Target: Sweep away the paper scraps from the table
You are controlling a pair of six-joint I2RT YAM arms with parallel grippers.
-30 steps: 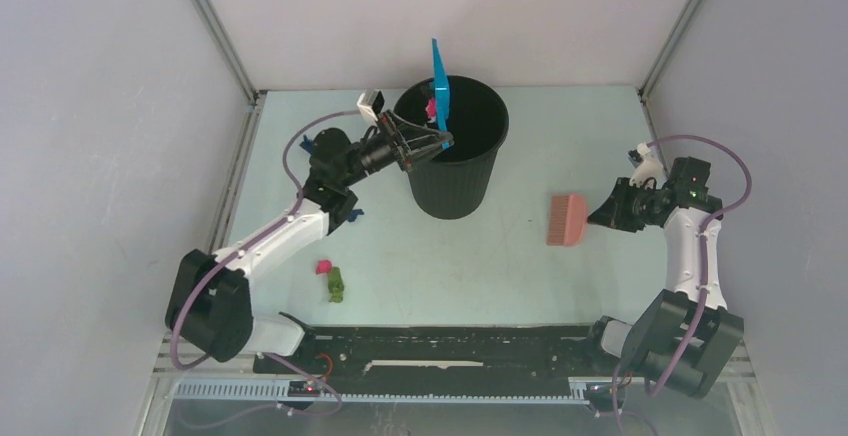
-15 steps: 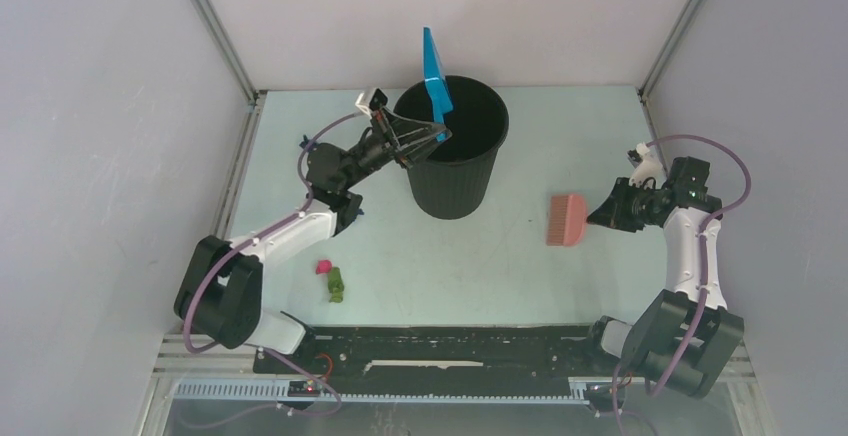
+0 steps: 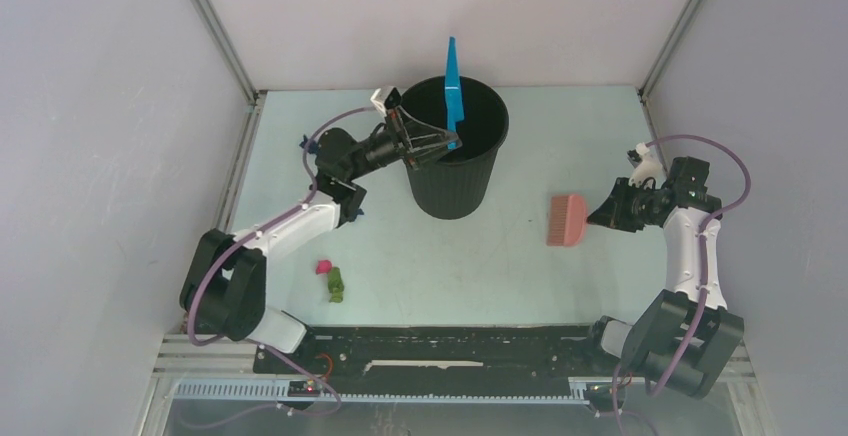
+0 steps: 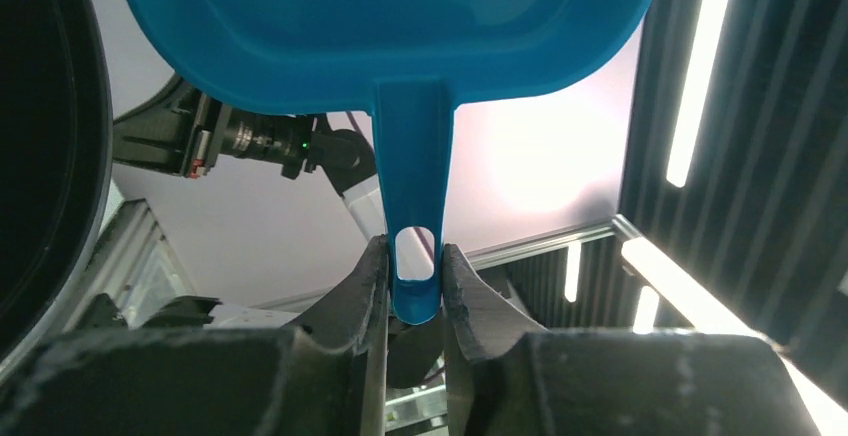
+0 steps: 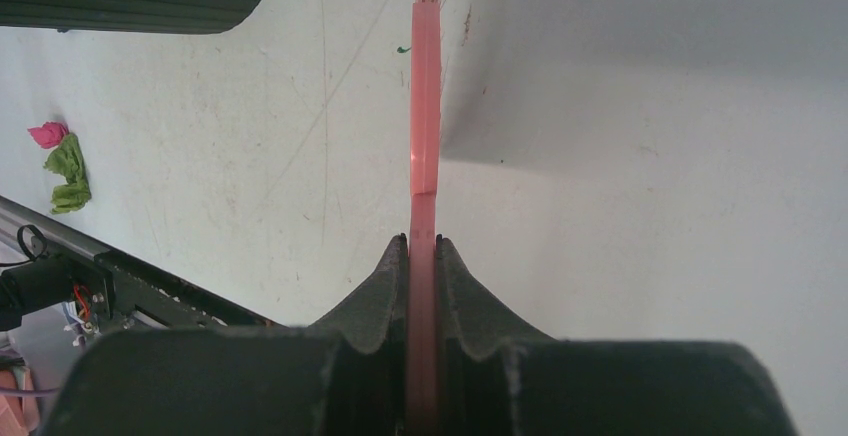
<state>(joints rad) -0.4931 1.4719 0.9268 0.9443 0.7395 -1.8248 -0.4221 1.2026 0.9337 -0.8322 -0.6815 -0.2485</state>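
Grey walls enclose a pale mint-green table [image 3: 500, 266] with aluminium frame edges. A black ribbed waste bin [image 3: 455, 181] stands upright toward the far side, a little left of centre.

Blue paper scraps lie on the table by the left arm, and two more scraps lie near the front left, well apart from the bin. A magenta scrap [image 3: 323, 267] sits just beside a green scrap [image 3: 336, 285], touching it or nearly so. The green one is elongated, with its long axis running roughly from near to far, and the magenta one lies at its far end. The right wrist view shows the same pair, magenta [image 5: 48, 135] and green [image 5: 68, 171], at the left edge of the picture.

The left gripper [image 3: 445, 141] reaches over the bin's near-left rim, its fingers clamped on the handle tip of a blue dustpan [image 3: 454, 91]. The left wrist view shows the pads of that gripper [image 4: 413, 256] pressing either side of the handle's hanging hole. The dustpan [image 4: 400, 16] stands on end above the bin's mouth, long axis near vertical, handle down and pan up.

The right gripper [image 3: 600, 214] is closed on the handle of a pink hand brush [image 3: 567, 219], to the right of the bin. The brush's bristles point left, toward the table's middle. In the right wrist view the brush [image 5: 425, 106] runs straight out from between the fingers [image 5: 423, 246], seen edge-on. Whether it touches the table cannot be told.
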